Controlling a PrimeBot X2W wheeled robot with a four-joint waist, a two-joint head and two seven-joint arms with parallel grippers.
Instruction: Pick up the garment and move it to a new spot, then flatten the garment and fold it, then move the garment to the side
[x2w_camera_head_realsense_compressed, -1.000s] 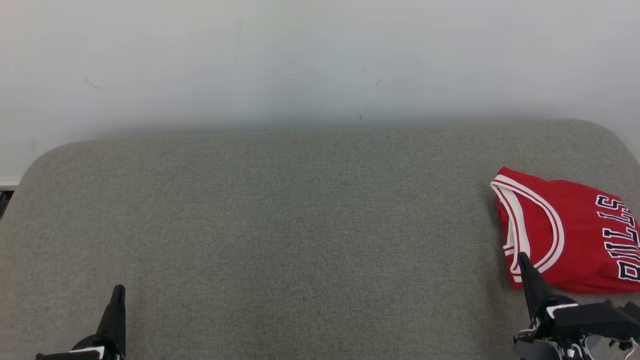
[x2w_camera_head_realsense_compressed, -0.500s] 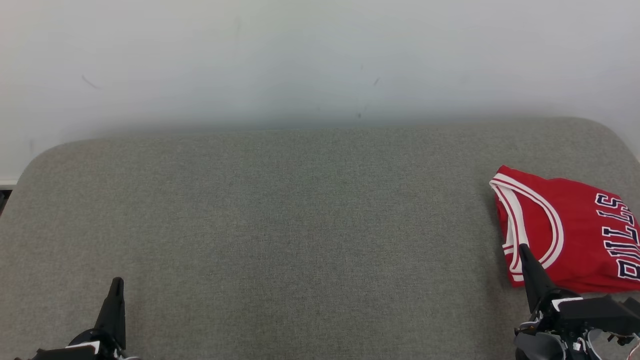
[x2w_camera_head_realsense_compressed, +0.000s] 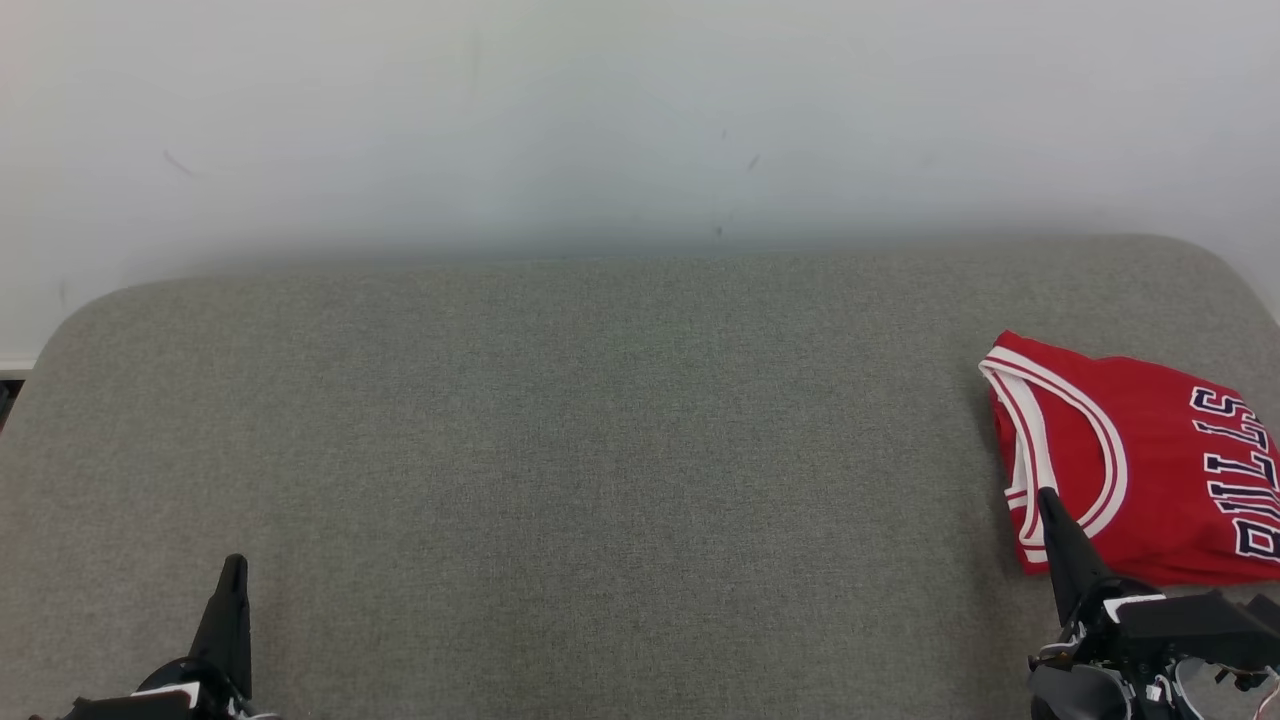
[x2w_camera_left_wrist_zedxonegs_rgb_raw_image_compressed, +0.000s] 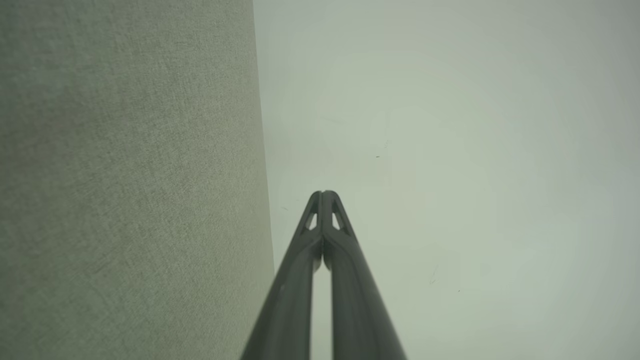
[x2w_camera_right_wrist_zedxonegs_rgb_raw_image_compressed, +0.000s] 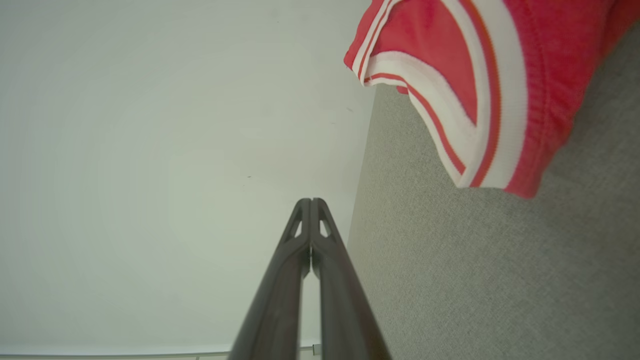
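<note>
Right gripper (x2w_camera_head_realsense_compressed: 1047, 498), lower right of the head view: two dark fingers pressed together to a single point, nothing between them. The tip overlaps the near-left corner of the garment (x2w_camera_head_realsense_compressed: 1150, 470) in that view. In the right wrist view the fingers rise clear, with the red cloth off to the upper right and a gap between. So the overlap is probably line of sight, not contact.

Left gripper (x2w_camera_head_realsense_compressed: 234, 566), lower left of the head view: also closed tip to tip and empty. It points up the frame over bare grey fabric, well apart from the garment.

The garment is a red jersey with white-and-red trim and dark lettering. It lies at the far right of the head view, partly cut off by the frame edge, on the grey cushion (x2w_camera_head_realsense_compressed: 600, 450). It looks compact and layered, with the armhole trim stacked along its left side, which reads as folded rather than spread.

A pale wall (x2w_camera_head_realsense_compressed: 600, 120) runs behind the cushion across the upper frame.

Judgement: with the jersey folded and set at the right side, the middle left free, and both grippers closed, empty and low in frame, the task appears at or near its end. The arms look parked rather than reaching.
</note>
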